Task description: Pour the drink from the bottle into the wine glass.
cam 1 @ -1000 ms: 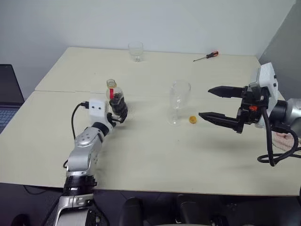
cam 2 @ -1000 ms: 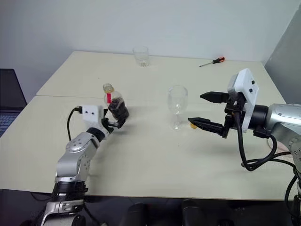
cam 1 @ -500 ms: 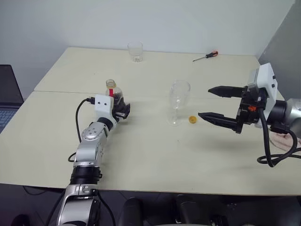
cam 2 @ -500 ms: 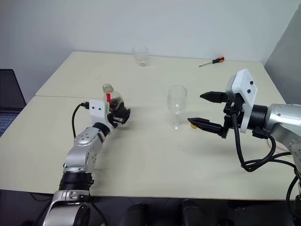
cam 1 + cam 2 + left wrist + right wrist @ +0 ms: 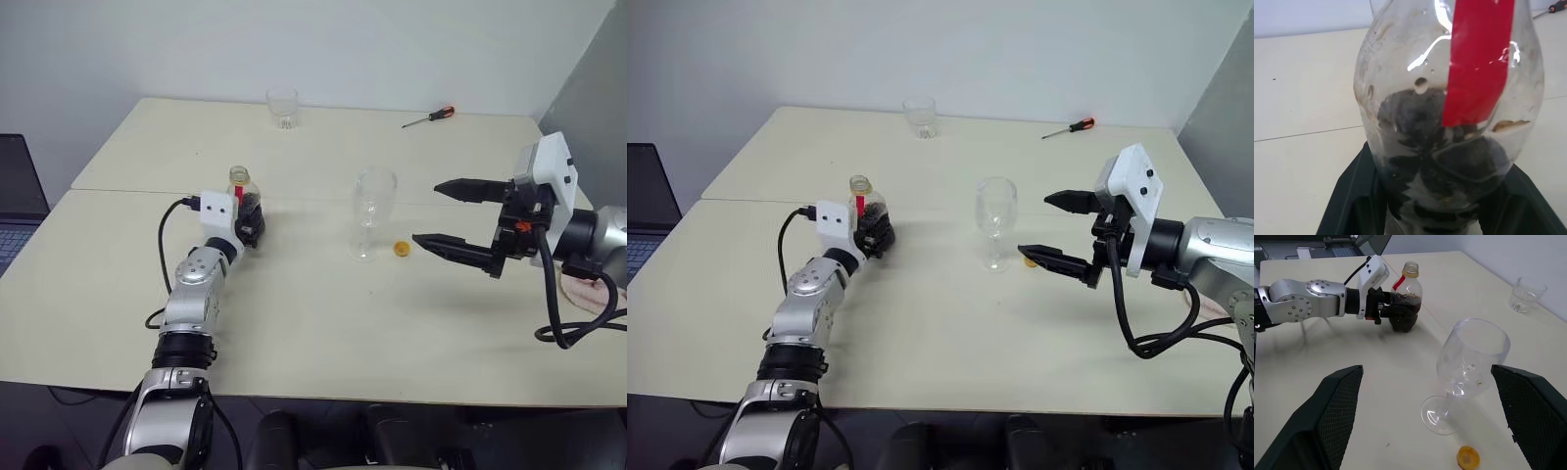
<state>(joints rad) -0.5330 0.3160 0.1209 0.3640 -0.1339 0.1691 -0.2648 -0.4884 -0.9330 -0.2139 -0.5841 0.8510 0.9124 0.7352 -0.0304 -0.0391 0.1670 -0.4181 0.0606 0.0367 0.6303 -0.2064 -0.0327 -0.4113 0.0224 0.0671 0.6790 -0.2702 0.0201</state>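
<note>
Bottle [image 5: 241, 199] stood upright on the table [image 5: 323, 323], at about 9 o'clock from the wine glass [image 5: 370, 211] and well apart from it. Dark drink [image 5: 1449, 171] filled only its lower bulb; red strip ran down the neck, mouth uncapped. Left gripper [image 5: 251, 220] reached level w/ both black fingers [image 5: 1354, 200] flanking the bottle's base, pressed against its sides, i.e. pinching the bottle low down. Wine glass sat upright & empty near table centre. Small yellow-orange cap [image 5: 401, 249] lay on the table just beside the glass foot, at roughly 4 o'clock. Right gripper [image 5: 441, 213] hung above the table at 3 o'clock from the glass, fingers spread wide, nothing between them, tips pointing toward the glass. Short tumbler [image 5: 282, 107] stood near the far edge at 11 o'clock; screwdriver [image 5: 429, 117] w/ red handle lay at about 1 o'clock.
</note>
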